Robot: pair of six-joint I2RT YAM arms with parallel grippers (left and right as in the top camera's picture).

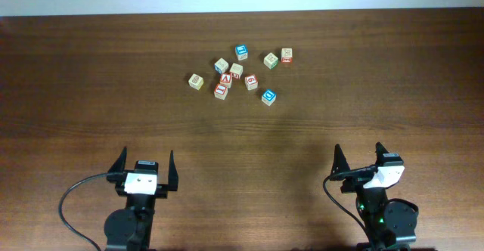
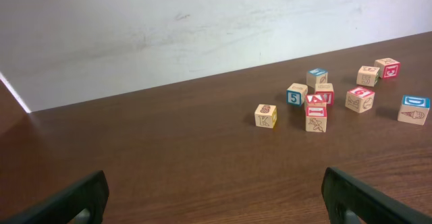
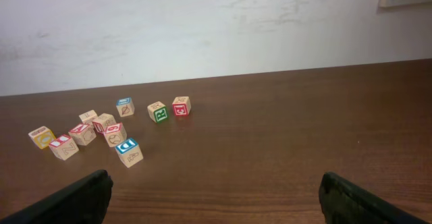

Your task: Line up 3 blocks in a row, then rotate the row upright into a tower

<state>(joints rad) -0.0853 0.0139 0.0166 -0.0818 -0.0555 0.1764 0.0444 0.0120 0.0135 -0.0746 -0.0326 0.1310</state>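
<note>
3 small pale wooden letter cubes are found at the near edge of a loose cluster on the far half of the dark brown wooden surface [image 1: 91, 122]. The left red-topped wooden cube [image 1: 221, 91] [image 2: 316, 119] [image 3: 63, 146] is set just in front of a red-printed wooden A cube [image 1: 226, 79] [image 2: 315, 99] [image 3: 82, 133], the 2 seemingly touching. The middle red-topped wooden cube [image 1: 251, 82] [image 2: 360, 99] [image 3: 115, 134] is placed to its right, slightly apart from its neighbours. The blue-topped wooden D cube [image 1: 268, 97] [image 2: 413, 109] [image 3: 128, 151] is placed furthest right of the 3 and nearest the arms, standing alone.

Around them, a tan yellow-printed wooden cube [image 1: 197, 81] [image 2: 266, 115] [image 3: 42, 137] is seen at the left end. A pale wooden cube with a blue 5 [image 1: 221, 66] [image 2: 296, 94], a plain-topped pale wooden cube [image 1: 237, 70] and a second blue-topped wooden cube [image 1: 241, 52] [image 2: 317, 77] [image 3: 125, 106] are seen behind. A green-printed wooden cube [image 1: 271, 60] [image 3: 157, 111] and a red-sided wooden cube [image 1: 286, 55] [image 3: 181, 106] are seen at the far right, side by side.

The left pincer [image 1: 146, 156] [image 2: 216, 204] and the right pincer [image 1: 358, 151] [image 3: 216, 204] are both held spread wide and empty near the front edge, well apart from every cube. A pale wall [image 2: 169, 21] is seen beyond the surface.
</note>
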